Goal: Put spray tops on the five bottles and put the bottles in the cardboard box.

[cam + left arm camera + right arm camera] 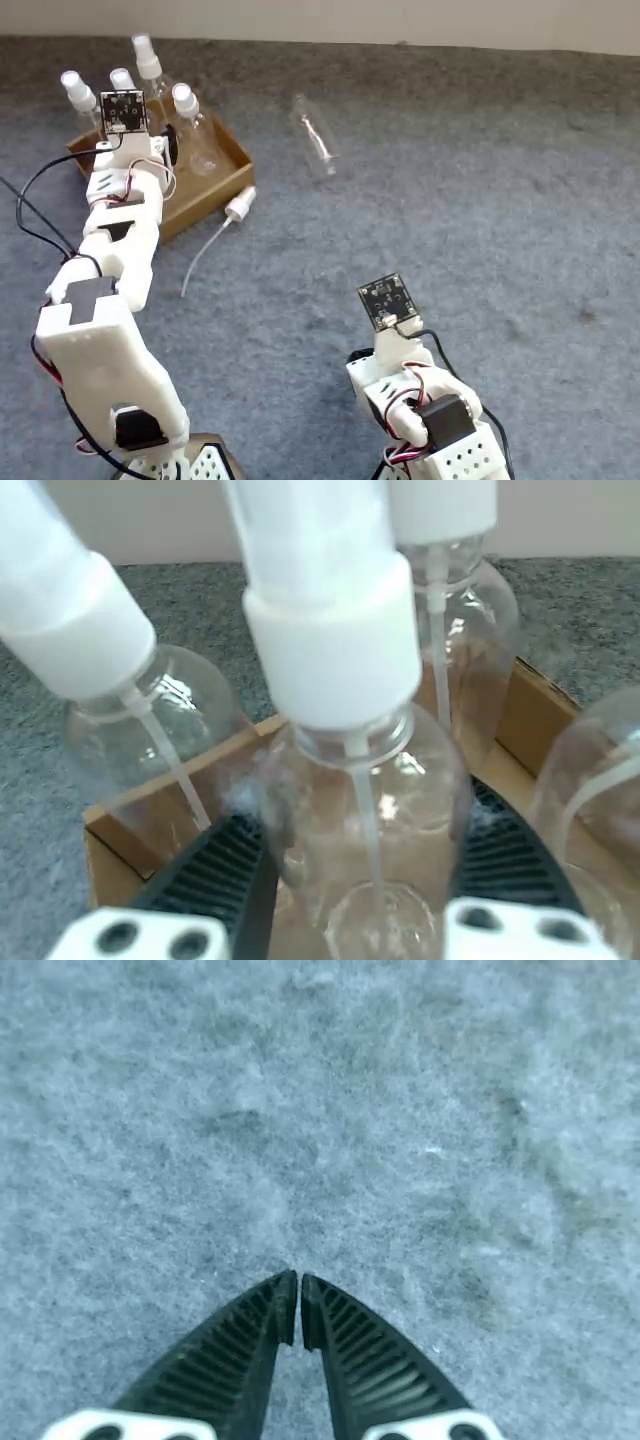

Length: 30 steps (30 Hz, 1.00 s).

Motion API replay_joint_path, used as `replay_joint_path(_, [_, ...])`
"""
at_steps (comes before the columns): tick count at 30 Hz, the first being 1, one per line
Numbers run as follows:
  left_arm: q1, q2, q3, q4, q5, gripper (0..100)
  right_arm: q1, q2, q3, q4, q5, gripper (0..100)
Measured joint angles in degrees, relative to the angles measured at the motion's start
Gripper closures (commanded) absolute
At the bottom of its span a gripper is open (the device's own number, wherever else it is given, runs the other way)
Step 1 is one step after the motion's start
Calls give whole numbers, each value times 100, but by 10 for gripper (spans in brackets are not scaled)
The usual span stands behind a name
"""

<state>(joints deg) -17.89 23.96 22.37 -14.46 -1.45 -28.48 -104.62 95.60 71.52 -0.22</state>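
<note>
Cardboard made up the box (205,205) at the far left of the grey carpet (480,200). Four capped bottles (190,120) stood upright in it, close together, their white spray heads rising above its low walls.

The left arm reached over the box. The left claw (365,845) sat low around one of these bottles (370,810), one ribbed finger on each side of the clear body. Both fingers (215,875) appeared to press against the plastic, so I judged the claw closed on that bottle. It held low on the body, probably to keep the bottle upright and stop the heavy head from tipping it. That bottle appeared to stand inside the box, with neighbours close on either side, so space to let go looked tight.

The fifth bottle (315,140) lay on its side on the carpet, well apart from the box, with its neck open. The loose spray top (240,205) lay just beside the near wall of the box, its thin tube trailing across the carpet. These two had yet to be joined, so the task seemed about four fifths done.

The right claw (299,1292) hung over bare carpet with its tips together and nothing between them. It seemed to be parked clear of the left arm's work.
</note>
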Motion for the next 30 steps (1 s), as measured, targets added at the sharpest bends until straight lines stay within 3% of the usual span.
replay_joint_path(5, [0, 0, 0, 0, 0, 898, 0, 0, 0, 0, 0, 989])
replay_joint_path(13, [-26, 0, 35, -9, -9, 724, 0, 0, 0, 0, 0, 989])
replay_joint_path(30, [-26, -343, 730, -9, 0, 716, 0, 0, 0, 0, 0, 989])
